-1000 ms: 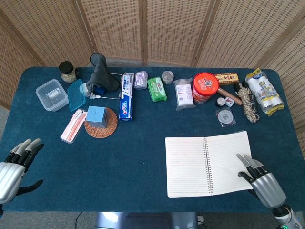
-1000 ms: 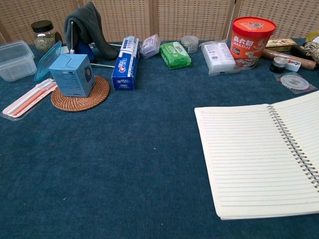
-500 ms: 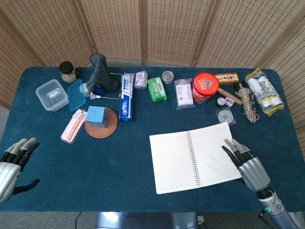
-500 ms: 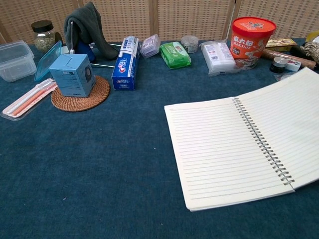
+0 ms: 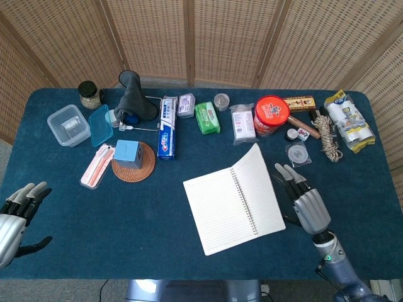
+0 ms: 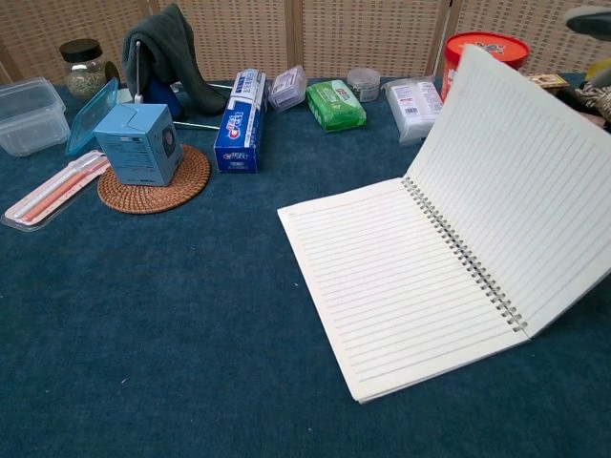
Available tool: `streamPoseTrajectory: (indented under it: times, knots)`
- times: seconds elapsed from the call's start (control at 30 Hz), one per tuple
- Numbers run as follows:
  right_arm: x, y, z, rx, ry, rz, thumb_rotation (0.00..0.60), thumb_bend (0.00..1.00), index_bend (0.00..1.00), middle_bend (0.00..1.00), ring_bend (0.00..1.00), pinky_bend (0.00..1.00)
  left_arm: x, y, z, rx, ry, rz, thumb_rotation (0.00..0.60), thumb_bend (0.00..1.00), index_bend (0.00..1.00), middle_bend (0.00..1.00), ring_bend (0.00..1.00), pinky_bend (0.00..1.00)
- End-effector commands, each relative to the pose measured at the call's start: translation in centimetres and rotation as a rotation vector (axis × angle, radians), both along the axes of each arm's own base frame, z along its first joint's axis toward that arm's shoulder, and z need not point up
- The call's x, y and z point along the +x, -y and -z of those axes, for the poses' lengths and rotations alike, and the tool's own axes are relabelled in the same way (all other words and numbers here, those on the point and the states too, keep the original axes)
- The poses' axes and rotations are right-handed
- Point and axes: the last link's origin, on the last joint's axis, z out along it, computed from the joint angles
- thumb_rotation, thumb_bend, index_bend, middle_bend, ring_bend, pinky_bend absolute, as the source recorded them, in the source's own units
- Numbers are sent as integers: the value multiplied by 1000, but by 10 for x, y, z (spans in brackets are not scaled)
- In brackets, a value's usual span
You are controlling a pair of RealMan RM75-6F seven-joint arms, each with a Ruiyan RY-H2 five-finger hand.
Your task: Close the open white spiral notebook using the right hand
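Observation:
The white spiral notebook (image 5: pixel 230 201) lies in the middle of the blue table, half open. Its left lined page (image 6: pixel 391 277) rests flat while the right half (image 6: pixel 520 181) stands tilted up from the spiral binding. My right hand (image 5: pixel 305 201) is just right of the raised half, fingers stretched out and apart against its back, holding nothing. In the chest view only a dark fingertip (image 6: pixel 587 19) shows above the page's top edge. My left hand (image 5: pixel 16 217) hovers at the table's near left corner, fingers spread and empty.
Along the far side sit a plastic box (image 5: pixel 68 124), grey cloth (image 5: pixel 134 100), toothpaste box (image 5: pixel 166 128), green packet (image 5: pixel 207 117), red tub (image 5: pixel 271 115) and twine (image 5: pixel 327 138). A blue cube (image 5: pixel 128 153) stands on a woven coaster.
The notebook has slid left and turned. Its right half has risen from nearly flat to steeply tilted, with my right hand following it leftward. The left hand has barely moved.

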Motion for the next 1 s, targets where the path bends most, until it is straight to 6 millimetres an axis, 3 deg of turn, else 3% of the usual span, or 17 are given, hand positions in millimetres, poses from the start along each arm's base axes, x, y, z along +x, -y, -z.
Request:
streamPoseTrajectory:
  times: [0.03, 0.27, 0.5, 1.0]
  knots:
    - [22, 11, 7, 41, 31, -32, 600, 185, 0, 0, 0, 246, 0, 1, 0, 0, -2, -1, 600, 44, 18, 0, 0, 105]
    - [57, 6, 32, 186, 18, -118, 600, 182, 0, 0, 12, 246, -2, 1, -2, 4, -4, -8, 600, 44, 19, 0, 0, 106]
    - [72, -6, 52, 270, -51, -183, 600, 182, 0, 0, 26, 248, -3, 0, -1, 2, -4, -13, 600, 45, 18, 0, 0, 106]
    - [62, 11, 57, 263, -233, -141, 600, 183, 0, 0, 74, 263, -7, -2, 1, 1, 21, -18, 600, 45, 18, 0, 0, 107]
